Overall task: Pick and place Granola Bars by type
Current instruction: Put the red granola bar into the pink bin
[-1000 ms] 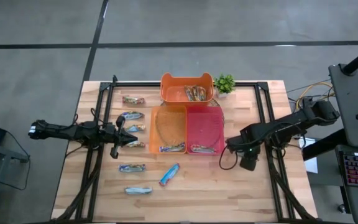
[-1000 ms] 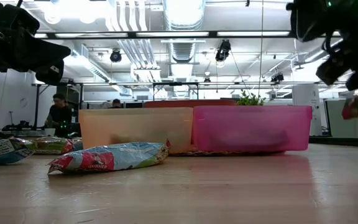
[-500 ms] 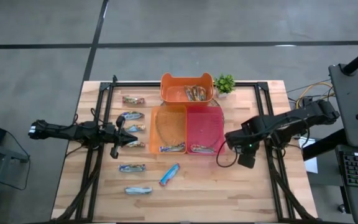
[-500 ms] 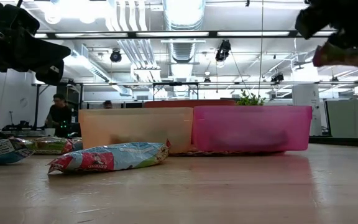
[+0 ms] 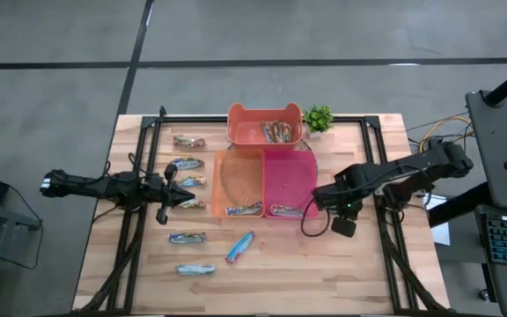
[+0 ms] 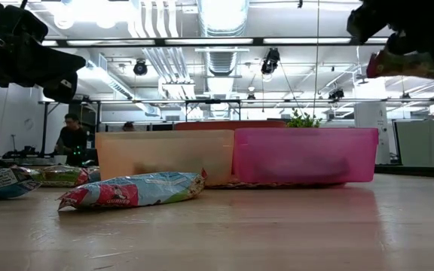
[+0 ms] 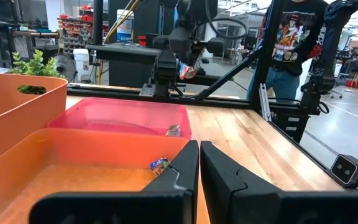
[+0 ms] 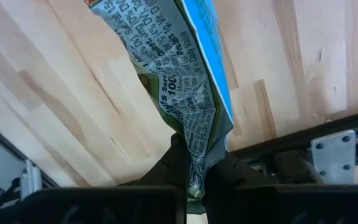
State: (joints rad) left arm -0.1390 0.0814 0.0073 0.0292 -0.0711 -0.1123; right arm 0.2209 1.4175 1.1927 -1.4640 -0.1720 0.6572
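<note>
My right gripper (image 5: 318, 197) is shut on a granola bar with a blue, green and white wrapper (image 8: 191, 81). It is up in the air just right of the pink bin (image 5: 290, 167). The bar also shows in the low view (image 6: 407, 65). My left gripper (image 5: 169, 189) is shut and empty, level above the table among the loose bars left of the tan bin (image 5: 238, 176). Several bars lie flat on the table (image 5: 187, 238). One bar lies in the tan bin (image 5: 244, 210), one in the pink bin (image 5: 286, 210), and some in the far orange bin (image 5: 276, 132). My right gripper pinches one crimped end of the bar (image 8: 194, 163) between its two fingers. The rest of the wrapper sticks out ahead of the fingers. The bar is lifted clear of the table, above the height of the pink bin's rim.
A small green potted plant (image 5: 319, 116) stands right of the orange bin. Black frame rails (image 5: 372, 176) run along both sides of the table. A person (image 7: 291, 43) stands beyond the table's right side. Bare wood lies at the table's near right.
My right gripper has risen with the bar and gone toward the table's left, up to the pink bin's right wall. The bar has been lifted from near table height to above the bin's rim.
</note>
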